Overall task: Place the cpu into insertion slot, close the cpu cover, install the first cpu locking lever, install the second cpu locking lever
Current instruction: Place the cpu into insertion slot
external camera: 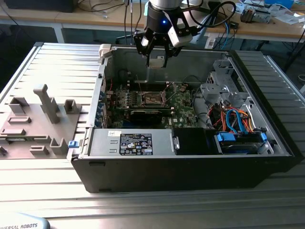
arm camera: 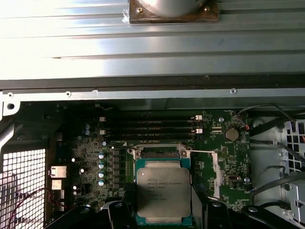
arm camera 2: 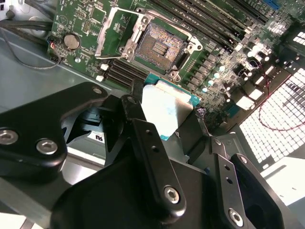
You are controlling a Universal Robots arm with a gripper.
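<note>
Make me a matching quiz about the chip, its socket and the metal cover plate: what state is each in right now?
Things:
1. the cpu
2. the insertion slot
3. the cpu cover

States:
A. swung open beside the socket
B. clamped in the gripper, above the green board
C. empty, contacts bare

Pairs: 1-B; 2-C; 3-A

surface: ribbed metal table (external camera: pixel 167 205) | on it: open computer case (external camera: pixel 190 171) | grey fixture plate (external camera: pixel 19 140), exterior view's left
</note>
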